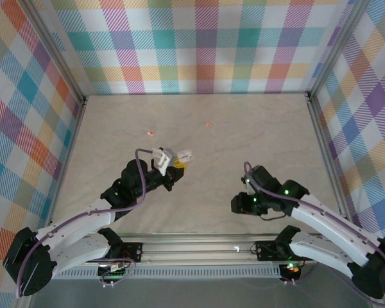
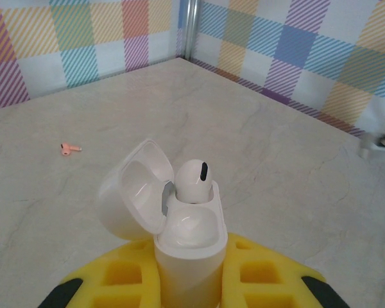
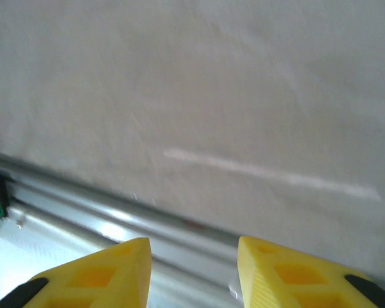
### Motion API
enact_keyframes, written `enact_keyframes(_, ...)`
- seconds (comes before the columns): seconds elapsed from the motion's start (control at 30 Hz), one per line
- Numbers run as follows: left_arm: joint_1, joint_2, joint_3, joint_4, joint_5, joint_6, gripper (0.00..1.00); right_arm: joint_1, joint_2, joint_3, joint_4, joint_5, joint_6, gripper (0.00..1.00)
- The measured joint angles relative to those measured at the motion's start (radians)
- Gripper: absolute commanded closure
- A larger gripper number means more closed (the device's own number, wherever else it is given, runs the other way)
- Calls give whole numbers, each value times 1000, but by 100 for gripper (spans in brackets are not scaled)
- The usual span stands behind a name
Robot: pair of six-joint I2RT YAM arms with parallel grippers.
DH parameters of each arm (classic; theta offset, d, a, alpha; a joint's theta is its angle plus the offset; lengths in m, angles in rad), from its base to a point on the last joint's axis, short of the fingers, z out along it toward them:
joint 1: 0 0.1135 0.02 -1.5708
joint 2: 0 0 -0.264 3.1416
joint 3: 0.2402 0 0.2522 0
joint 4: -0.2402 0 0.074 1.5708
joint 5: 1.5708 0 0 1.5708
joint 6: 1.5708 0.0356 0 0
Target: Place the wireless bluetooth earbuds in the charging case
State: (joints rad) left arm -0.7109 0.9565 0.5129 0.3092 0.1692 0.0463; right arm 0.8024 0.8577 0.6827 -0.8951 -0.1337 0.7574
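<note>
- My left fingers are clamped on the white charging case, holding it upright above the surface.
- Its lid hangs open to the left, and one white earbud sits in the far socket, just beyond my fingertips; the near socket is bare.
- A pink earbud lies on the surface well ahead and to the left of those fingers.
- A second pink earbud lies farther back, to the right.
- My right fingers stand apart with nothing between them, over the bare surface short of the metal rail at the near edge, well apart from every earbud.
</note>
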Motion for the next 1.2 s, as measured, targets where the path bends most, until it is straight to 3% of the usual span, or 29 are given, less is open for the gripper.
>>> enact_keyframes(0.2,0,0,0,-5,25,-5,100,240,11,-30,-128,59,154,57)
enact_keyframes(0.43,0,-46,-14,-21,31,-18,100,425,123,-111,-72,97,252,59)
enact_keyframes(0.77,0,-137,-18,-80,21,-24,100,486,210,-164,92,69,259,58)
enact_keyframes(1.2,0,-153,-18,-102,12,-28,100,488,243,-190,121,62,255,57)
